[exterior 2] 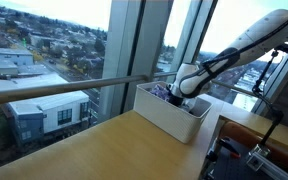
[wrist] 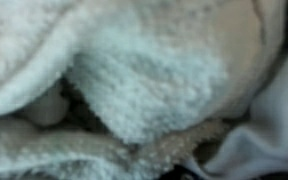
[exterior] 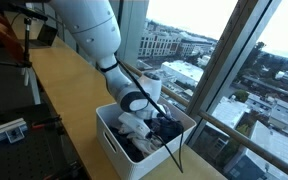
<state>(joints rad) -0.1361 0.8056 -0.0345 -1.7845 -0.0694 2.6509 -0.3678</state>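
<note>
A white rectangular bin (exterior: 119, 150) sits on a wooden counter by the window and shows in both exterior views (exterior 2: 169, 118). It holds a heap of cloth, white pieces (exterior: 134, 125) and dark ones (exterior: 167, 130). My gripper (exterior: 144, 112) is pushed down into the heap, its fingers buried among the cloth (exterior 2: 184, 92). The wrist view is filled with white fluffy towel fabric (wrist: 144, 70) pressed close to the lens, with a smoother pale cloth (wrist: 259, 130) at the right. The fingers are hidden, so I cannot tell whether they are open or shut.
The wooden counter (exterior: 64, 90) runs along tall windows (exterior: 224, 60) with a horizontal rail (exterior 2: 64, 88). Black equipment and cables (exterior 2: 244, 150) lie at the counter's edge.
</note>
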